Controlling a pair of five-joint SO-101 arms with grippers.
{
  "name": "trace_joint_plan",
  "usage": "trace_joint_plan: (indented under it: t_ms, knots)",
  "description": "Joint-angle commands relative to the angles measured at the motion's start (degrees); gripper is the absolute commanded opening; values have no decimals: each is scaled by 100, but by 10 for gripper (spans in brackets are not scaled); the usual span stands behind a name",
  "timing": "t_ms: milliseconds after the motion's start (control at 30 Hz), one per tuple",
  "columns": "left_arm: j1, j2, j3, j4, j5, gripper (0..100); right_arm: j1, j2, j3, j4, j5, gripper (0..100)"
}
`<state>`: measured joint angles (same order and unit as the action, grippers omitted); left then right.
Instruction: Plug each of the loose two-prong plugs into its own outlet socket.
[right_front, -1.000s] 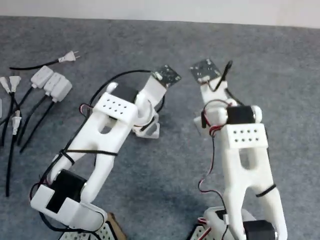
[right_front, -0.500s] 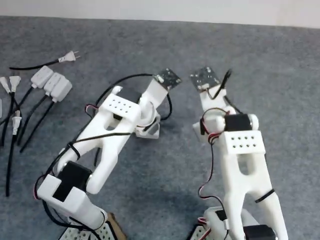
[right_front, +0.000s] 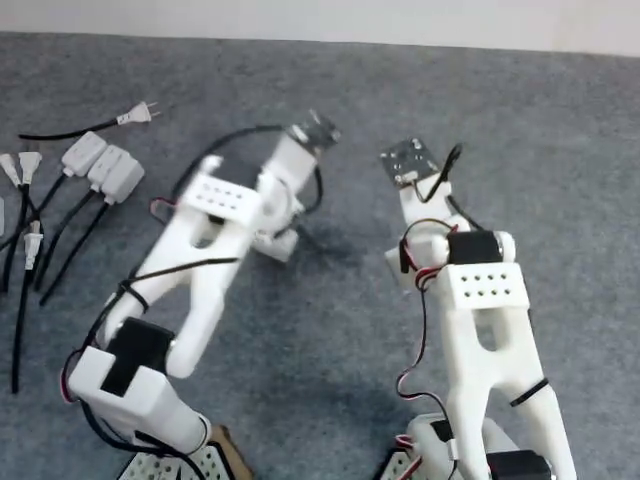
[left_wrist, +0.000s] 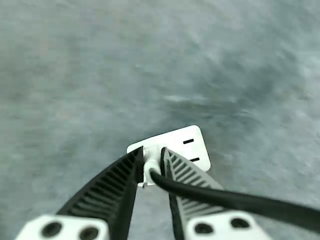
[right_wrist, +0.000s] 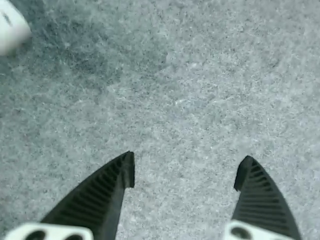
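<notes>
Left arm (right_front: 205, 270), right arm (right_front: 485, 300) side by side on grey carpet (right_front: 560, 130), two-prong plug (right_front: 135, 115), outlet sockets (right_front: 105, 166)

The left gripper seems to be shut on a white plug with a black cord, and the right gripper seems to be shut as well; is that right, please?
Not quite: the right gripper is open, its fingers wide apart over the grey carpet, as the right wrist view shows. The left gripper is indeed shut on the white plug with its black cord.
</notes>
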<state>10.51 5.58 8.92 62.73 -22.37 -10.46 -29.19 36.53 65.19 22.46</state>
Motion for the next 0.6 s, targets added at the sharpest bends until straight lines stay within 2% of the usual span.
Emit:
trace_joint_plan:
  t_ms: [0,133,300,433,567]
  knots:
    - [-347,-92,-769,-325,-255,6,57,-189,-31,-92,-26,313]
    - [-523,84,-1420,-730,-519,6,40,-189,-22,-92,-26,313]
    - [-541,1253,-2527,-1160,-826,6,31,-198,136,-57,-26,313]
    - [-620,2536,-3952,-1600,-844,6,22,-198,479,-101,-26,313]
    - [-593,3916,-5754,-1609,-941,6,22,-198,690,-233,-26,313]
